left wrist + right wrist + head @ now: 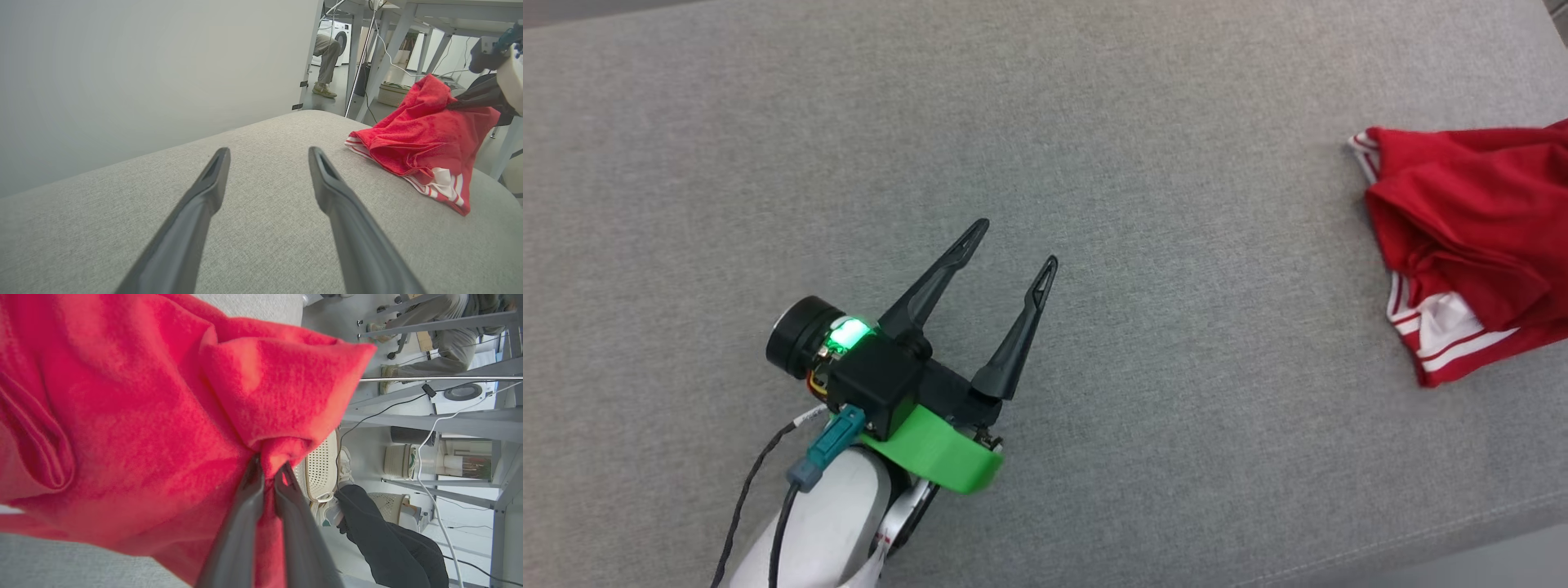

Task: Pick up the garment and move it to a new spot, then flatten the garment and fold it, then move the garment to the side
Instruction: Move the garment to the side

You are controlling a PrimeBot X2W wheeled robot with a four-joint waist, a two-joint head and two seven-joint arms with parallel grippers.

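Now: the right pincer is pressed together on a bunched fold of the garment, with red cloth gathered between the two dark fingers and spilling to either side of them. In the left wrist view the held fold stands up as a peak. The rest of the shirt slopes down from it and lies on the grey worktop, with the striped trim and a white sleeve at its near edge. The garment sits at the worktop's right end, close to the edge.

The left pincer is spread wide and holds nothing. It is well apart from the cloth, over the bare middle of the worktop.

We judge this to be the first step: the grasp is made, but the carry to a new spot is not yet done. Next we need a lift high enough to clear the trailing hem, then a move further to the right. The cloth is thin and held at only one point, so we expect it to hang and drag. Flattening will then need the left pincer too.
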